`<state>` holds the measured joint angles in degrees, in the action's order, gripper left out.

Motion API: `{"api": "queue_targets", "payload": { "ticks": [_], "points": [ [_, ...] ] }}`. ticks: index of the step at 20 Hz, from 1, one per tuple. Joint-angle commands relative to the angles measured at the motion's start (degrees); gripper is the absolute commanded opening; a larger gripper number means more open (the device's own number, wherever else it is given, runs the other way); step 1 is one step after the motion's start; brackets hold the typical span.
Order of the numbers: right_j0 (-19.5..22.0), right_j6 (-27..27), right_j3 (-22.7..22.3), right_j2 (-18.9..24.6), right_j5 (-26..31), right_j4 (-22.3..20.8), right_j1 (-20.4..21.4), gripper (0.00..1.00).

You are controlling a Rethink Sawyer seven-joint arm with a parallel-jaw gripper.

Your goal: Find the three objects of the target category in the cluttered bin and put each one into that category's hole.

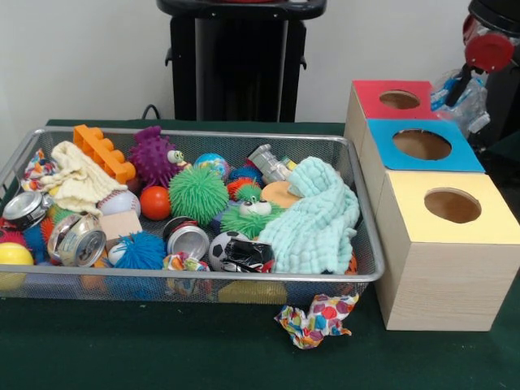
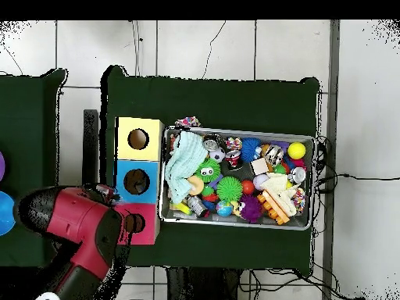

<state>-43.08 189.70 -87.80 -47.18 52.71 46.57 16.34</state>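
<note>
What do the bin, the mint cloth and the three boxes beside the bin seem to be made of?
Bin: metal wire mesh, silvery, see-through walls with a shiny rim.
Mint cloth: soft knitted or terry fabric, matte, ribbed and folded.
Boxes: pale wood, likely plywood, showing grain; tops look like red, blue and yellow card or foam.

Three holed boxes (image 1: pixel 443 219), one mesh bin (image 1: pixel 357 175), some cloths (image 1: pixel 313 215).

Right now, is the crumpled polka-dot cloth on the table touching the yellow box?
Apart. The front view shows a strip of green table between the polka-dot cloth and the yellow box; the cloth lies just outside the mesh bin.
</note>
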Motion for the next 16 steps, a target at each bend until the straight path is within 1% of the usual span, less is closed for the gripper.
{"api": "queue_targets", "payload": {
  "ticks": [1, 4, 8, 10, 16],
  "points": [
    [0.3, 18.7, 4.3, 2.4, 4.6, -1.2, -2.7, 0.00],
    [0.2, 17.9, 3.9, 1.7, 6.3, -2.1, -1.0, 0.00],
    [0.1, 15.0, 1.9, 0.2, 9.6, -3.7, 4.0, 0.00],
    [0.1, 14.1, 1.2, -0.5, 10.6, -4.3, 5.5, 0.00],
    [-0.2, 14.6, 2.1, -2.2, 13.5, -6.0, 7.3, 0.00]
  ]
}}
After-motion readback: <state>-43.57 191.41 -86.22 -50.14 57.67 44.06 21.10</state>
